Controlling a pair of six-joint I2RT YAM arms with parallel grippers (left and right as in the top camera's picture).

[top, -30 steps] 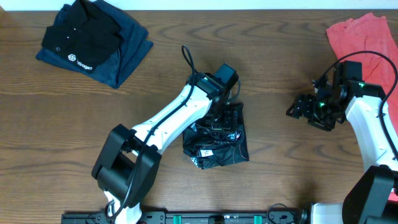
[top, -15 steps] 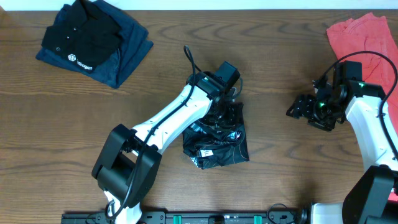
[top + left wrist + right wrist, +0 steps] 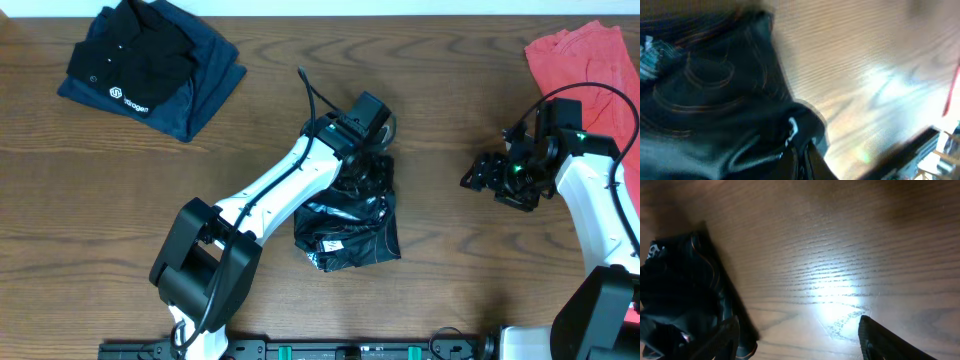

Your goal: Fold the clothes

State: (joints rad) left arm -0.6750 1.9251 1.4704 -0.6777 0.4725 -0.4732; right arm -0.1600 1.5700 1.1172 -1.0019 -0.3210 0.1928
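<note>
The clothes, a black jersey [image 3: 350,228] with fine orange lines, lie bunched in a rough square at the table's middle. My left gripper [image 3: 366,168] is at the jersey's far edge and is shut on a pinch of the fabric. In the left wrist view the jersey [image 3: 715,95] fills the left side, and the left gripper [image 3: 803,161] has its jaws pressed together around a fold. My right gripper [image 3: 478,176] hovers open to the right of the jersey, apart from it. In the right wrist view the right gripper [image 3: 797,341] spans bare wood, with the jersey [image 3: 680,287] at the left.
A black polo with a white logo [image 3: 128,62] lies on a navy garment [image 3: 208,88] at the back left. A coral-red garment [image 3: 585,62] lies at the back right corner, behind the right arm. The table [image 3: 470,80] is brown wood.
The left gripper has gone from open to shut on the jersey's far edge and shifted slightly toward the table's back, drawing the fabric up. The right arm has not moved.
</note>
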